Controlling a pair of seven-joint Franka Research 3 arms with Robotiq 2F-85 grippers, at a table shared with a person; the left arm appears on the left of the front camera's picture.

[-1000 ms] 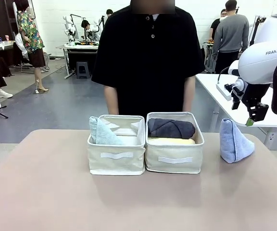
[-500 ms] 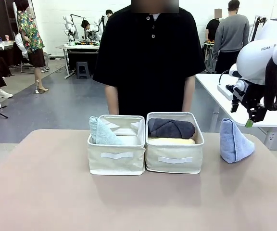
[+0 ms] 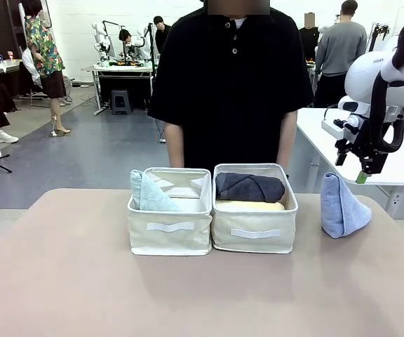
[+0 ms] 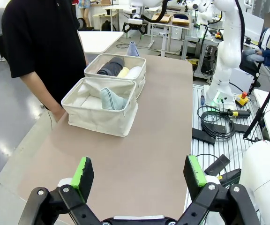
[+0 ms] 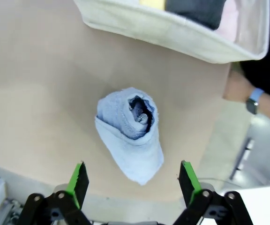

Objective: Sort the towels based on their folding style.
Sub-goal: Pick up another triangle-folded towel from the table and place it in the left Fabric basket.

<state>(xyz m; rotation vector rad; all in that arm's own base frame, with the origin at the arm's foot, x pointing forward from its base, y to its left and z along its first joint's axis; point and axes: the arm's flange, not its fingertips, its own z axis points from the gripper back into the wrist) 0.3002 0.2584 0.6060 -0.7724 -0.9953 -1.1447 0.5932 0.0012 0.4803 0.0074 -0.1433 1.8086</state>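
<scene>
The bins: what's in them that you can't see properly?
- Front view: the wall of the right bin hides most of the yellow towel, which lies in front of the grey towel.
- Front view: the wall of the left bin hides the base of the green towel.
- Right wrist view: the top edge cuts off the right bin.

Light blue cone towel [image 5: 130,131]: upright on the counter [image 5: 41,93], hollow top facing the camera, apart from the bin
Right claw [image 5: 132,173]: over the towel, green pads [image 5: 77,178] spread wide, nothing held
Beige bin [image 5: 172,33]: top edge; holds yellow towel [image 5: 152,3], dark grey towel [image 5: 198,11], pink towel [image 5: 231,23]
Person's wrist [image 5: 240,91] with watch: right edge
</scene>
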